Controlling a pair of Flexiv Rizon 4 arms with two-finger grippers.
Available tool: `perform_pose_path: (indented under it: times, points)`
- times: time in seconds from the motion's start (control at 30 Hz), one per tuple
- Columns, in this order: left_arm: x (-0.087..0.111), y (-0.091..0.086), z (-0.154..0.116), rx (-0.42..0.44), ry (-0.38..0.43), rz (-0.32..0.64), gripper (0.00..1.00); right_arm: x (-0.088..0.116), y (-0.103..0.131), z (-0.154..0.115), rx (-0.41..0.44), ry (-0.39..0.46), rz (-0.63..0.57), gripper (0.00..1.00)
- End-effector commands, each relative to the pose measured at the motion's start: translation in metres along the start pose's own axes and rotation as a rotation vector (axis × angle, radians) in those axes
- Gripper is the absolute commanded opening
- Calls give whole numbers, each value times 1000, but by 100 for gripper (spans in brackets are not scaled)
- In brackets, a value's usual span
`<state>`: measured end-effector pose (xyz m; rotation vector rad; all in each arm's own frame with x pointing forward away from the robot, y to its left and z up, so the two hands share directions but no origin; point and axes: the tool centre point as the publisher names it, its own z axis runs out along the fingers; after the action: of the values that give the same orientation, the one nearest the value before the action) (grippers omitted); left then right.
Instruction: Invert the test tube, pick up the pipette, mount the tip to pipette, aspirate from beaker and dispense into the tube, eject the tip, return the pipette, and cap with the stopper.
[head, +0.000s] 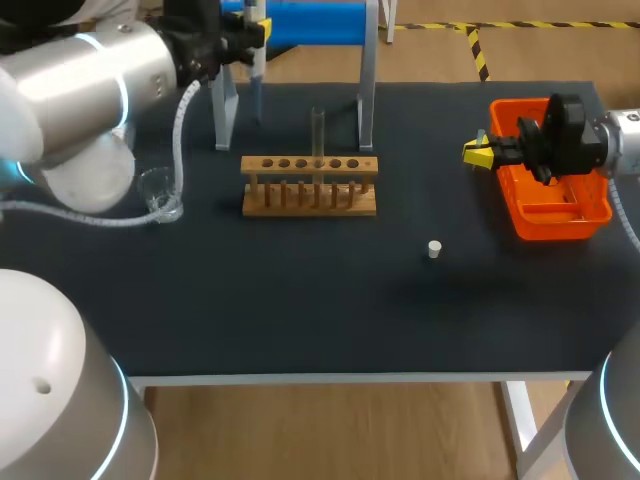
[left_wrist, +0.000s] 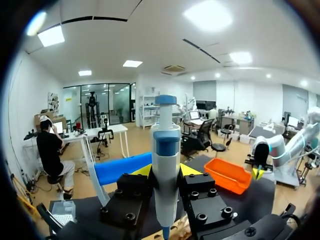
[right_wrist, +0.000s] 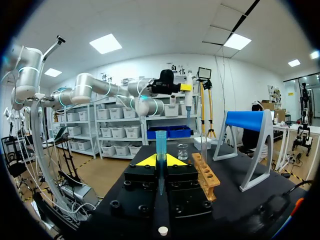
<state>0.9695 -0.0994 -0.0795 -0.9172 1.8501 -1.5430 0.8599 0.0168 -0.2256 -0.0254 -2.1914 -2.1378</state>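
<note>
My left arm (head: 90, 80) comes in at the far left corner of the table (head: 300, 310); the left gripper (left_wrist: 166, 174) is clamped on the pipette (left_wrist: 166, 150), a yellow tip pressed to each side of its white and blue body, which stands upright with its plunger end up; in the head view the pipette hangs just in front of the stand (head: 310, 22), a blue roll on grey legs at the table's far edge; nearer and below the arm, the clear beaker (head: 160, 193) sits on the dark tabletop near its left edge, partly behind a looping cable; to its right, well apart, the wooden rack (head: 310, 187) lies across the middle of the table, and the test tube (head: 318, 128) stands upright in one of its middle holes; further right and nearer the front, the small white stopper (head: 434, 249) rests alone on the table, apart from the rack and from everything else; beyond it the right gripper (head: 478, 153) hovers at the left edge of the orange bin (head: 555, 225), its yellow tips pointing toward the rack; in the right wrist view its fingers are closed on a blue pipette tip (right_wrist: 160, 145), held upright between them; my right arm (head: 620, 140) enters from the right side, above the bin.
</note>
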Motion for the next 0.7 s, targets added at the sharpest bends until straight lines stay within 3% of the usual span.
perform_pose_path:
  times: [0.03,0.2,0.7]
  points:
    - [0,6,-8,35,302,2,0,0,0,-1,2,1,0,0]
    - [6,7,-13,18,372,32,0,0,0,-1,2,1,0,0]
    - [6,7,-14,14,367,29,0,0,0,-1,2,1,0,0]
